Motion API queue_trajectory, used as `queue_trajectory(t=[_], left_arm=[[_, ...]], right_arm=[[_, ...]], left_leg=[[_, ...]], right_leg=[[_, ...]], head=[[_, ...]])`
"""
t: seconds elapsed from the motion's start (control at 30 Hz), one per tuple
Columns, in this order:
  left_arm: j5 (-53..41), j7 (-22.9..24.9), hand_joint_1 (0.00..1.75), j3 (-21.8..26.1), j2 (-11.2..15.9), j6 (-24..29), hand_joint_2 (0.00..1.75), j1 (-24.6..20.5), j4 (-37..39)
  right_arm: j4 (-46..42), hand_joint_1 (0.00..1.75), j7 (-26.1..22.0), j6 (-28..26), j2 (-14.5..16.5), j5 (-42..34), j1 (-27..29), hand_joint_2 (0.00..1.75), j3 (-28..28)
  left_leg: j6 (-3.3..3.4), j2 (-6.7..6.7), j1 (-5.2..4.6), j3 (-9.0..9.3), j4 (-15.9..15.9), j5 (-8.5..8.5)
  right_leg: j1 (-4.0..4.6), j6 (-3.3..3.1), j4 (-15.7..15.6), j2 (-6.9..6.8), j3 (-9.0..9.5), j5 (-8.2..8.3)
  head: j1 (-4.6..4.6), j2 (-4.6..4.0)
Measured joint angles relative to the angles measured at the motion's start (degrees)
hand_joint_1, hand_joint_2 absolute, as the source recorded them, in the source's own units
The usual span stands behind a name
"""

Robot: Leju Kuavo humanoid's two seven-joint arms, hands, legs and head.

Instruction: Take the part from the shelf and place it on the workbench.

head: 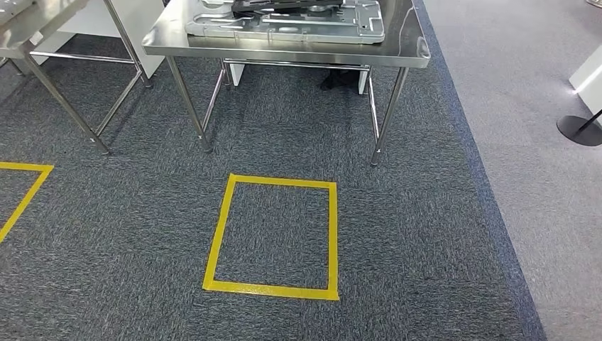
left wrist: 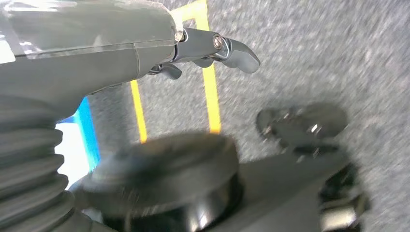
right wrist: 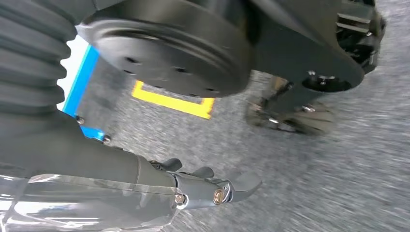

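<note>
- A stainless steel workbench [head: 177, 39] stands ahead on dark grey carpet [head: 397, 234], its legs planted beyond a yellow tape square [head: 272, 238] marked on the floor
- The part [head: 284, 21], a flat pressed sheet-metal panel with cut-outs and raised ribs, lies on the workbench top near its front edge; something dark rests on the panel's far side, cut off by the frame
- A second steel table [head: 42, 42] stands to the left, just beside the workbench, and the corner of another yellow tape outline [head: 21, 192] shows at the left edge
- A lighter grey carpet strip [head: 539, 142] runs along the right, with the round black base of a stanchion [head: 578, 130] on it
- The left hand [left wrist: 212, 50] hangs over the carpet, fingers apart and slightly curled, holding nothing
- The right hand [right wrist: 212, 186] also hangs above the carpet, fingers loosely extended, empty
</note>
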Motion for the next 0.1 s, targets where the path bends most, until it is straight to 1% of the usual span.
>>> queue_trajectory(t=[0.03, 0.07, 0.1], left_arm=[[1.45, 0.01, 0.0, -1.04, 0.21, 0.02, 1.75, 0.03, -0.41], [2.93, 0.01, 0.0, -2.1, 0.45, 0.03, 1.75, 0.1, -0.77], [3.72, 0.02, 0.0, -2.66, 0.59, 0.04, 1.75, 0.13, -0.97]], right_arm=[[0.03, 0.0, 0.05, 0.03, -0.02, -0.55, 0.45, 1.75, 0.32], [0.03, 0.0, 0.05, 0.05, -0.06, -1.1, 0.87, 1.75, 0.62], [0.03, 0.0, 0.06, 0.06, -0.08, -1.39, 1.09, 1.75, 0.79]], left_leg=[[-0.33, 0.01, -0.08, -0.21, 0.26, -0.02], [-0.68, 0.04, -0.15, -0.35, 0.34, 0.04], [-0.84, 0.06, -0.13, -0.41, 0.36, 0.09]], right_leg=[[0.12, -0.36, -1.51, 0.06, 0.64, 0.23], [0.3, -0.74, -1.73, 0.15, 0.56, 0.14], [0.34, -0.94, -1.71, 0.2, 0.46, 0.28]], head=[[0.0, 0.0], [0.0, 0.0], [0.0, 0.0]])
